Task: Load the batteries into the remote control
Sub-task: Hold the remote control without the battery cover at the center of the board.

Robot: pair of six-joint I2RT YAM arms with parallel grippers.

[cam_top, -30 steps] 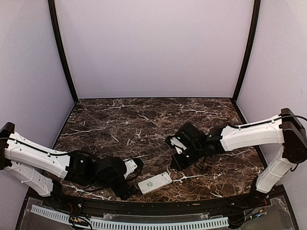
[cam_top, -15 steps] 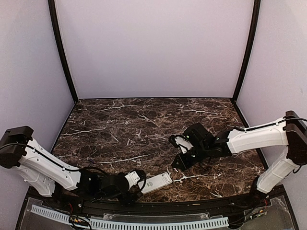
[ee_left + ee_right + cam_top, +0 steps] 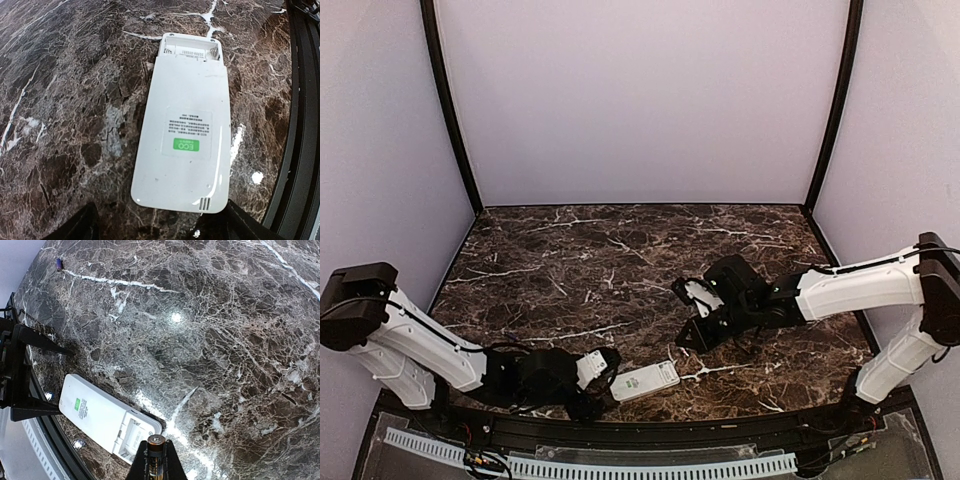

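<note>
Only my right wrist view shows the right claw [image 3: 155,462] pinching a battery [image 3: 155,441]; the left claw [image 3: 160,227] gapes wide, just short of the remote control [image 3: 187,135].

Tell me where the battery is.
In the right wrist view, the battery is clamped in the right pincer at the bottom of the frame, close to the open compartment end of the remote control.

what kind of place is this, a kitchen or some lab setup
Most likely a robot test booth, not a kitchen: plain pale walls and black corner posts box in a marble-patterned table, the left arm and right arm are mounted at its near edge, and a white remote control lies on it.
</note>
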